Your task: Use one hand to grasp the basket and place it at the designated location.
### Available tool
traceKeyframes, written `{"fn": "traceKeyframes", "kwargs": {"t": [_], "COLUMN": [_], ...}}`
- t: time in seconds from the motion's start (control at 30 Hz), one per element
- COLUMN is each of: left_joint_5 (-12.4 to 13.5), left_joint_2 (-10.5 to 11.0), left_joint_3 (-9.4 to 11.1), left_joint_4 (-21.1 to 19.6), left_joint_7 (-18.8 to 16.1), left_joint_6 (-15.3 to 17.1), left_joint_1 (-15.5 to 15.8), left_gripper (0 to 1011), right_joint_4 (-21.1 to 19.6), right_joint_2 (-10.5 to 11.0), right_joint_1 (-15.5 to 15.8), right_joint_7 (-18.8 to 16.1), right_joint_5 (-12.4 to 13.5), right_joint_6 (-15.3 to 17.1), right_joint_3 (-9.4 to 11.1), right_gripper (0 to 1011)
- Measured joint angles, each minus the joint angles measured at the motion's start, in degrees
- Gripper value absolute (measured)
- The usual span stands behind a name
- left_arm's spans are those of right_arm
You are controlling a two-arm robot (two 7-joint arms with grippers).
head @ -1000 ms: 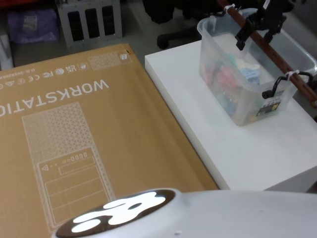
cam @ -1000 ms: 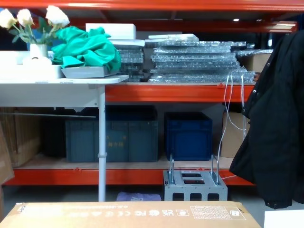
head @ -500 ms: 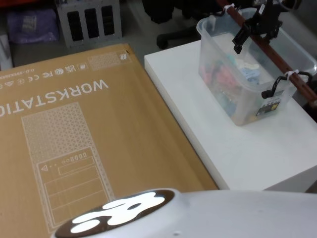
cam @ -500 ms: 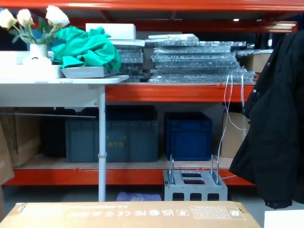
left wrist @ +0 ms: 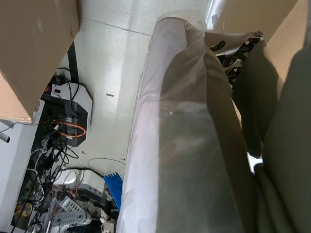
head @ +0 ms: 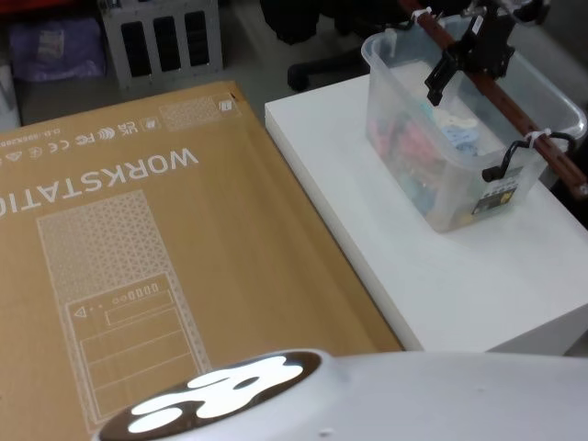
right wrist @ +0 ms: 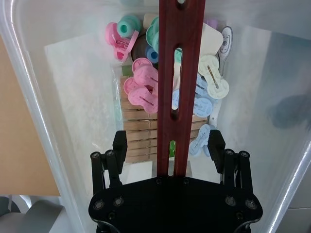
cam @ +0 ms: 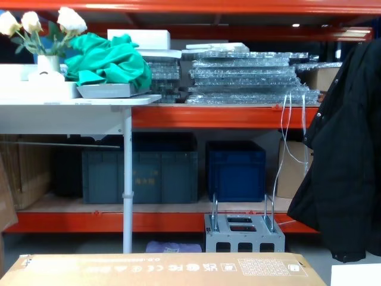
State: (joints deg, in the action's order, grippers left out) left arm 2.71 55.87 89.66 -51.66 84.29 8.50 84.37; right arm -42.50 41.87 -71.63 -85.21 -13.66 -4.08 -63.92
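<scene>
The basket (head: 432, 179) is a clear plastic tub on the white table (head: 441, 276) at my right, holding pink, blue and teal clips and wooden pegs. Its reddish-brown bar handle (head: 505, 103) runs lengthwise over the top on black hooks with white zip ties. My right gripper (head: 465, 66) hovers over the far half of that handle. In the right wrist view the gripper (right wrist: 168, 145) is open, with one finger (right wrist: 120, 141) on each side of the handle (right wrist: 181, 73) and a gap between pads and bar. The tub wall (right wrist: 43, 102) curves around the contents.
A large brown cardboard box (head: 138, 230) printed WORKSTATION lies left of the white table, its top edge (cam: 161, 268) low in the chest view. A grey crate (head: 165, 37) and chair base (head: 322, 69) stand behind. A black coat (cam: 345, 167) hangs right, blue crates (cam: 235, 170) under shelving.
My right gripper has shifted a little left and down along the handle. The basket stays on the table.
</scene>
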Motion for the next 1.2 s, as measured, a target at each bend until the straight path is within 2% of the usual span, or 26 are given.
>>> {"fn": "traceKeyframes", "kwargs": {"t": [0.27,0.37,0.47,0.6,0.7,0.73,0.83,0.87,0.93,0.97,1.0,1.07,1.2], "left_joint_5": [0.0,0.0,0.0,0.0,0.0,0.0,0.0,0.0,0.0,0.0,0.0,0.0,0.0], "left_joint_2": [0.0,0.0,0.0,0.0,0.0,0.0,0.0,0.0,0.0,0.0,0.0,0.0,0.0], "left_joint_3": [0.0,0.0,0.0,0.0,0.0,0.0,0.0,0.0,0.0,0.0,0.0,0.0,0.0], "left_joint_4": [0.01,0.01,0.0,0.0,0.0,0.0,0.0,0.0,0.0,0.0,0.0,0.0,0.0], "left_joint_7": [0.0,0.0,0.0,0.0,0.0,0.0,0.0,0.0,0.0,0.0,0.0,0.0,0.0], "left_joint_6": [0.0,0.0,0.0,0.0,0.0,0.0,0.0,0.0,0.0,0.0,0.0,0.0,0.0], "left_joint_1": [0.0,0.0,0.0,0.0,0.0,0.0,0.0,0.0,0.0,0.0,0.0,0.0,0.0], "left_gripper": [0,0,0,0,0,0,0,0,0,0,0,0,0], "right_joint_4": [4.08,4.66,3.83,3.16,2.18,1.75,1.33,1.01,0.54,0.01,-0.27,-1.06,-1.98], "right_joint_2": [-2.38,-2.84,-2.6,-2.35,-1.94,-1.76,-1.57,-1.4,-1.15,-0.84,-0.67,-0.23,0.22], "right_joint_1": [-0.31,-0.29,0.05,0.19,0.36,0.44,0.54,0.62,0.69,0.78,0.83,0.96,1.03], "right_joint_7": [0.09,0.09,0.13,0.15,0.22,0.28,0.42,0.48,0.54,0.62,0.68,0.84,1.01], "right_joint_5": [-0.85,-1.12,-1.21,-1.3,-1.31,-1.31,-1.3,-1.28,-1.25,-1.17,-1.11,-1.01,-0.91], "right_joint_6": [-1.67,-1.97,-2.09,-2.09,-2.04,-1.98,-1.85,-1.74,-1.52,-1.28,-1.17,-0.81,-0.27], "right_joint_3": [-0.47,-0.56,-0.39,-0.33,-0.26,-0.23,-0.18,-0.14,-0.07,0.04,0.1,0.25,0.36], "right_gripper": [997,952,849,782,681,618,558,497,456,394,380,291,189]}}
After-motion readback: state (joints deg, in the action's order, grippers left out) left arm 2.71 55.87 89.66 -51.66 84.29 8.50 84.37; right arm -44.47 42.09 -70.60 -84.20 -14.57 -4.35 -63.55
